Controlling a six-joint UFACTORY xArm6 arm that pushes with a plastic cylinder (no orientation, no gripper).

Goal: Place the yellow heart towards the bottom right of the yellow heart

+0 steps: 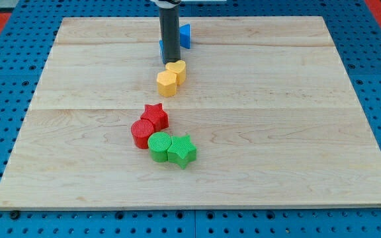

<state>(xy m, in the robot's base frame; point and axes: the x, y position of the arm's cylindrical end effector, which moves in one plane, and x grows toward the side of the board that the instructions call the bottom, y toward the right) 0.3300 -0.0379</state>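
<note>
Camera view: my tip (170, 61), a plain rod with nothing clamped, touches the yellow heart (176, 69); its point faces the view's bottom.

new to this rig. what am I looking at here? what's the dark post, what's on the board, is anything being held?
There is one picture, from a single camera looking down at a slant across a wooden board on a blue pegged base; where the camera is mounted is not on record.

The dark post is the end of a robot arm. It has no pincer, only a straight rod. Its lower end, my tip, slides over the board and shoves blocks, so nothing is held.

My tip stands at the view's top, right beside the yellow heart. A second yellow block touches the heart below it. A blue block sits behind the rod, partly hidden.

Lower down is a tight cluster: red star, red cylinder, green cylinder, green star.
</note>
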